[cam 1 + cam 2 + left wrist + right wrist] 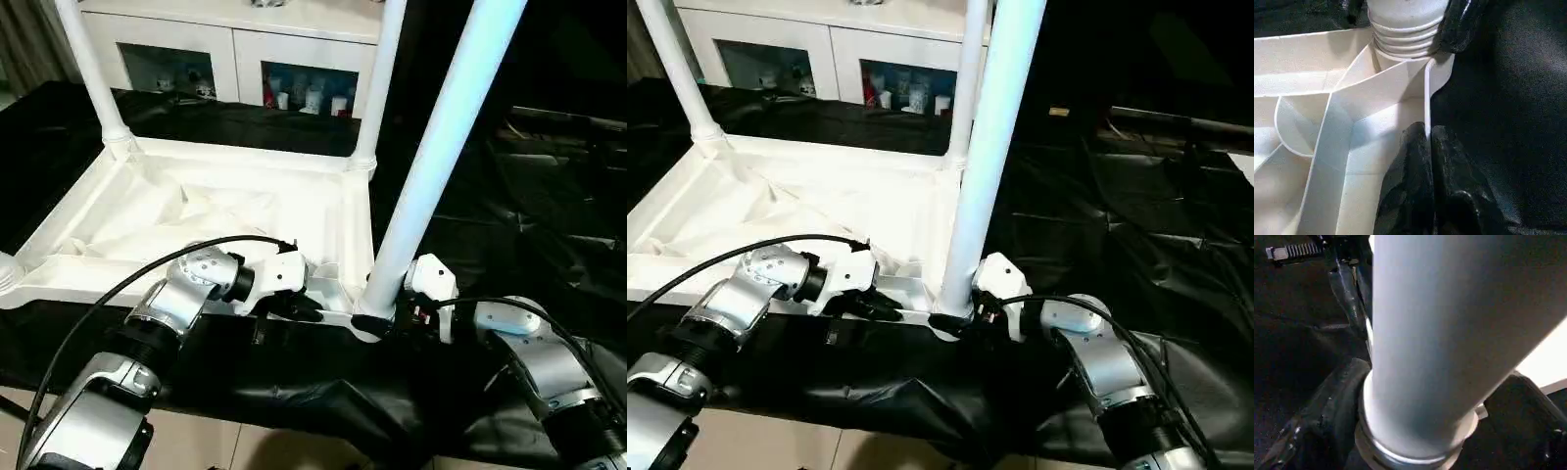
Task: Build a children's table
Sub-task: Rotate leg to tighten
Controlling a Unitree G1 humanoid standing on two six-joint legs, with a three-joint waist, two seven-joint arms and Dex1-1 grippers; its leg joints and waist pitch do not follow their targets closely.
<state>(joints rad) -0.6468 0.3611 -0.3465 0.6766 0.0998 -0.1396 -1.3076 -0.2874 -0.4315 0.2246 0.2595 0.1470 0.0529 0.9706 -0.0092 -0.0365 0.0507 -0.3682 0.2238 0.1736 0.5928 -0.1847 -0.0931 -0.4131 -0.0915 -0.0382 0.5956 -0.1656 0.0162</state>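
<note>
The white table top lies upside down on the black-draped work table, ribs facing up. Two white legs stand upright in its far corner sockets. A third leg rises, slightly tilted, from the near right corner socket. My right gripper is shut around this leg's base, one black finger on each side of it just above the threaded end. My left gripper is shut on the thin near rim of the top, close beside that corner.
A white cabinet with glass doors stands behind the work table. Wrinkled black cloth covers the table to the right. A black cable loops over my left forearm. Pale floor shows below the table's near edge.
</note>
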